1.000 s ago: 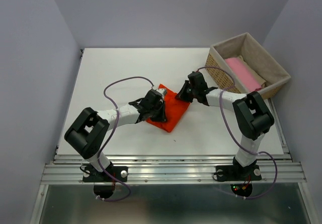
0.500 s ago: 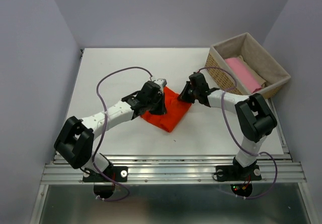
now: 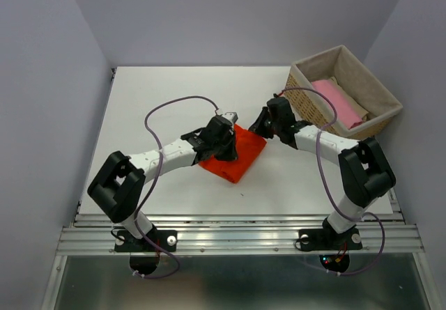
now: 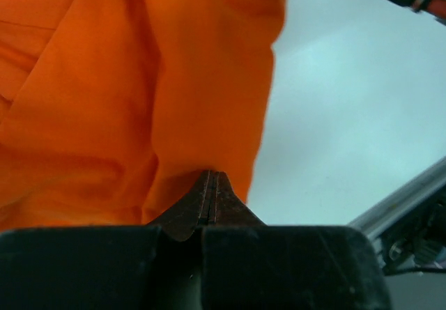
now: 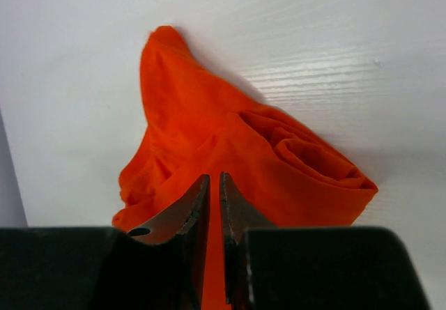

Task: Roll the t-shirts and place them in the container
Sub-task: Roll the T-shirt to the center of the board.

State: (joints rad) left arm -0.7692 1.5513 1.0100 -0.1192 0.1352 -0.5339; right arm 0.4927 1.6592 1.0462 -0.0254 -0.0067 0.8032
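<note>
Orange t-shirt (image 3: 240, 160) bunched at centre of surface (image 3: 160, 101), partly rolled. Right claw (image 5: 214, 177) hovers nearly shut and empty just above it; left claw (image 4: 211, 175) clenched, tips at the cloth — hold unclear. Best keep both level, tension even — roll tight, edges aligned.

One orange-red t-shirt (image 3: 244, 158), one pink t-shirt (image 3: 336, 101), one basket (image 3: 381, 91), two arms (image 3: 167, 158) (image 3: 317, 137).

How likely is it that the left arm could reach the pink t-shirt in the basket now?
Probably not: the pink t-shirt lies in the basket at the far right, the right arm stretches across the way, and the left fingers are shut at the orange t-shirt.
</note>
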